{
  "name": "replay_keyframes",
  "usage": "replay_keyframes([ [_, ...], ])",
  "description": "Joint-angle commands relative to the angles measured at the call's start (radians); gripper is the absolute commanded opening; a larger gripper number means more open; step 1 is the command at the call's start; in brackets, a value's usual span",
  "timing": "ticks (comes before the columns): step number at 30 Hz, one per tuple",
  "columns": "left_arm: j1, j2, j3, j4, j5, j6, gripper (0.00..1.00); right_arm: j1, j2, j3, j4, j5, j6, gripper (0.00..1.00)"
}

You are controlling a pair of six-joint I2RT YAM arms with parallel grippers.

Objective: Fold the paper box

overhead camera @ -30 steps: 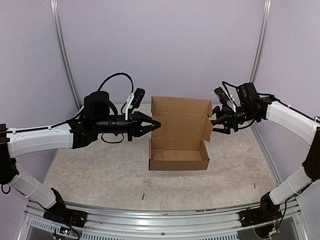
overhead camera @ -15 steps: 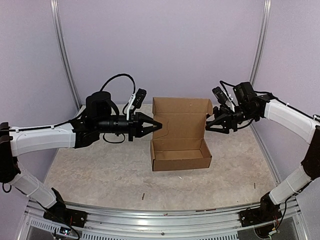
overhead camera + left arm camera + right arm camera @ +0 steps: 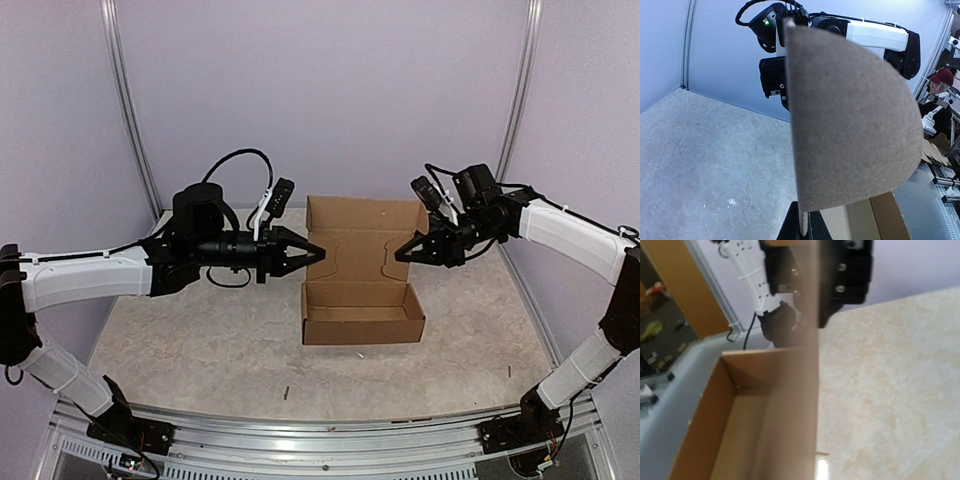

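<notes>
The brown paper box (image 3: 362, 322) is held in the air above mid-table with its shallow tray open and its lid (image 3: 360, 222) upright behind. My left gripper (image 3: 318, 252) is shut on the lid's left rounded tab (image 3: 850, 125), and the card's edge sits pinched between the black fingertips (image 3: 790, 231). My right gripper (image 3: 400, 252) has its jaws closed at the lid's right tab (image 3: 388, 258), which is swung inward across the lid. In the right wrist view that tab (image 3: 810, 390) runs edge-on down the middle with the tray (image 3: 740, 425) beside it. My own right fingers do not show there.
Both arms reach in from the sides over the pale mottled table (image 3: 200, 340). Metal posts (image 3: 128, 120) stand at the back corners, and a rail (image 3: 320, 435) runs along the near edge. A small scrap (image 3: 286, 392) lies near the front.
The right gripper moved left and closed from open, swinging the lid's right tab inward. The box shifted slightly to the right. The left gripper kept its hold and barely moved.
</notes>
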Motion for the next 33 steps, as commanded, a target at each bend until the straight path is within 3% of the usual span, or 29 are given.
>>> replay_keyframes([
  [1,-0.013,0.019,0.035,0.014,-0.022,-0.015,0.00,0.024,0.008,0.014,0.042,-0.001,0.038,0.00],
  [2,-0.014,0.016,0.035,0.010,-0.056,-0.017,0.00,0.023,0.005,0.006,0.055,0.005,0.049,0.00],
  [3,-0.015,0.012,0.037,-0.003,-0.102,-0.019,0.09,0.024,0.000,-0.002,0.069,0.017,0.064,0.00],
  [7,-0.013,-0.024,0.068,-0.184,-0.415,-0.029,0.62,0.009,-0.024,-0.034,0.098,0.101,0.083,0.00],
  [8,-0.012,-0.049,0.069,-0.236,-0.500,-0.037,0.92,0.000,-0.030,-0.036,0.090,0.120,0.076,0.00],
  [9,-0.014,-0.068,0.063,-0.287,-0.581,-0.048,0.98,-0.013,-0.035,-0.039,0.079,0.142,0.067,0.00],
  [12,-0.024,-0.161,0.048,-0.464,-0.907,-0.143,0.99,-0.077,-0.051,-0.054,0.067,0.177,0.055,0.00],
  [18,-0.032,-0.250,-0.028,-0.615,-1.273,-0.102,0.99,-0.125,-0.081,-0.091,0.068,0.334,-0.017,0.00],
  [26,0.060,-0.194,-0.050,-0.709,-1.167,0.025,0.99,-0.178,-0.088,-0.102,0.107,0.381,-0.057,0.00],
  [33,0.168,-0.325,-0.123,-0.552,-1.049,0.113,0.99,-0.187,-0.069,-0.123,0.154,0.360,-0.129,0.00],
])
